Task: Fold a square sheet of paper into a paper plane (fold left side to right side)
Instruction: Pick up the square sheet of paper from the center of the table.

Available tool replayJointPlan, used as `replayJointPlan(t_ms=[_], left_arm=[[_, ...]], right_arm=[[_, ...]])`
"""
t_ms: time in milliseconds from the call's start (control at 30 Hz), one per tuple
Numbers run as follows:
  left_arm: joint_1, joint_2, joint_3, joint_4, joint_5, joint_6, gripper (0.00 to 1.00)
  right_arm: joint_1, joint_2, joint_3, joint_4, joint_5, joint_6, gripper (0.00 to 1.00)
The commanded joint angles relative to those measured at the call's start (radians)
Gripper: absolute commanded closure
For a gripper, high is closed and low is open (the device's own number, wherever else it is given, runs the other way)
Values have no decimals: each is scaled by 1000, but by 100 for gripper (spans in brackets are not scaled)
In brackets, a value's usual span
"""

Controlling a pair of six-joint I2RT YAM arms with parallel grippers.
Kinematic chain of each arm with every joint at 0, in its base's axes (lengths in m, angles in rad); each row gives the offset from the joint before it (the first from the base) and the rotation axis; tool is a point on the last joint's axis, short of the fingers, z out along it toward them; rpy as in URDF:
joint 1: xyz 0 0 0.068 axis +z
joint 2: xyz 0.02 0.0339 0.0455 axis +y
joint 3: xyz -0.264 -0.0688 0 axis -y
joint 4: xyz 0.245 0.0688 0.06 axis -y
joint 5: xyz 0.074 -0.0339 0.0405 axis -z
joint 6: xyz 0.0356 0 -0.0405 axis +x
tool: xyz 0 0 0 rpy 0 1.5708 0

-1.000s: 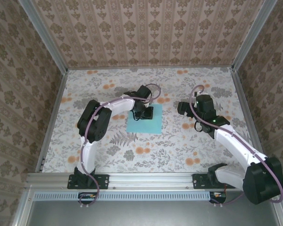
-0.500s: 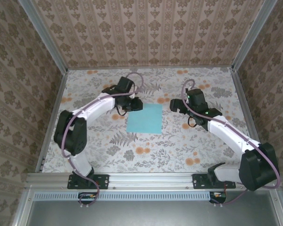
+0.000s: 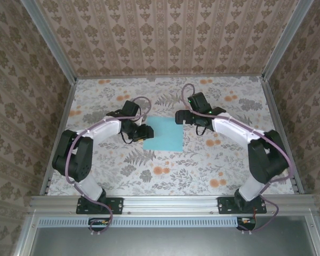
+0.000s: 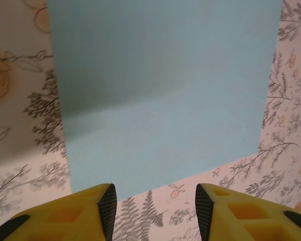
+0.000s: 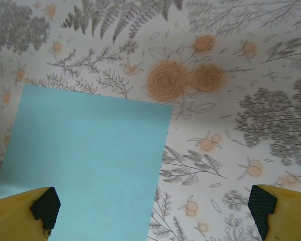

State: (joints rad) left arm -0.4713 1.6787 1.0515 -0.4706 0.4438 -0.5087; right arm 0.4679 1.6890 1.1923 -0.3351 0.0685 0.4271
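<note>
Square sheet of paper [image 3: 164, 133], light blue, lies on the floral table [image 3: 224, 160] at centre of the overhead frame, unfolded. Left claw [image 3: 144, 133] sits low at the sheet's left edge, fingers apart, nothing between them. Right claw [image 3: 180, 117] hangs by the sheet's upper right corner, fingers spread wide, empty; sheet fills lower left of its wrist view

square sheet of paper [image 4: 160, 95] on floral table [image 4: 20, 125] | left end effector [image 4: 155, 208] parted
</note>
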Motion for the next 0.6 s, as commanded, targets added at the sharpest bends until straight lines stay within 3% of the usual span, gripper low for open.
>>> replayJointPlan(t_ms=[0,300,567], left_arm=[[-1,35,-17,64,57,-25,51],[-6,94,-19,88,72,-36,50],[-21,128,-26,73,47,-37,50]], right_arm=[[13,89,86,-92,-7,19,0],[28,317,264,-150,-20,29,0],[44,404,310,-169,-42,51,0]])
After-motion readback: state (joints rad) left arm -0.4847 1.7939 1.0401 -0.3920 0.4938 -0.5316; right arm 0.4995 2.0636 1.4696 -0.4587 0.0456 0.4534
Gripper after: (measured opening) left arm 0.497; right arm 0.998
